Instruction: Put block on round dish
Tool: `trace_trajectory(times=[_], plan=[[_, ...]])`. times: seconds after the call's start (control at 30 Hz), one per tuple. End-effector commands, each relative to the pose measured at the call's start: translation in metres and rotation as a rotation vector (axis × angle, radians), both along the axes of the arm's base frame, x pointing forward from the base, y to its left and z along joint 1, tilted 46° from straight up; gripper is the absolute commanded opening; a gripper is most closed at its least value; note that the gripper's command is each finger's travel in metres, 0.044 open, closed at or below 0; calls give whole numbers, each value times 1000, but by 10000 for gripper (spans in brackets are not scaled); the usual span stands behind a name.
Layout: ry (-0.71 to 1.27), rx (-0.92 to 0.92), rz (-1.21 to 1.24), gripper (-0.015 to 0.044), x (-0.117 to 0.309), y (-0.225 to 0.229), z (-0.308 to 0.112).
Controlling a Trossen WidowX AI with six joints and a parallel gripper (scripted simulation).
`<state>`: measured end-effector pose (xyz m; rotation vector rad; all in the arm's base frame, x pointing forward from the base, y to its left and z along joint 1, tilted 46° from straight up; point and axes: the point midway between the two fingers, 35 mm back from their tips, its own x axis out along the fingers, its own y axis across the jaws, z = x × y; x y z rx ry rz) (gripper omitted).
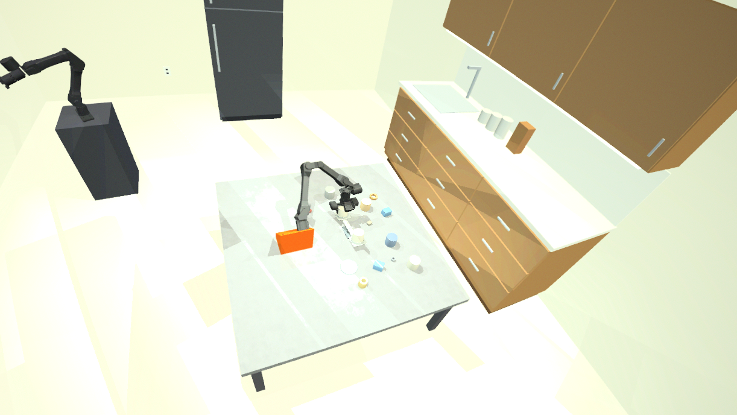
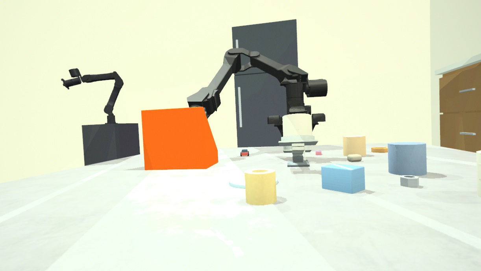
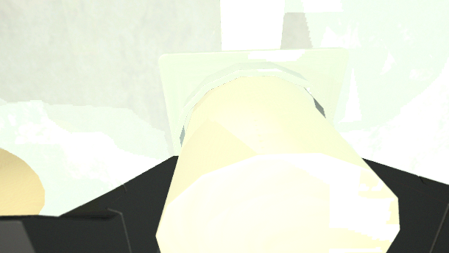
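The balance carries a cream cup on each end. The far cup stands upright on its square pan, with my gripper lowered around it. The fingers are partly closed, one on each side of the cup. They stand close to its wall, but I see no sure contact, so I take the gripper as open. The near cup stands on the other end and hides the far cup in the exterior view. The pale round dish is bare. No block shows.
A tan cylinder stands beside the far cup. A grey cylinder is behind the far cup. Blue blocks, a blue cylinder and a yellow ring piece surround the balance and dish. An orange panel stands near the arm's base.
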<state>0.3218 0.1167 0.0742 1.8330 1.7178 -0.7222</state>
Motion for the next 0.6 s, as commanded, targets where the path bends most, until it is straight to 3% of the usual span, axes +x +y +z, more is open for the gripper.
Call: trace_trajectory(times=[0.0, 0.1, 0.47, 0.57], plan=[[1, -4, -3, 328, 0, 0, -1], [1, -4, -3, 308, 0, 0, -1], [1, -7, -3, 19, 2, -7, 5], [1, -8, -3, 0, 2, -10, 7]])
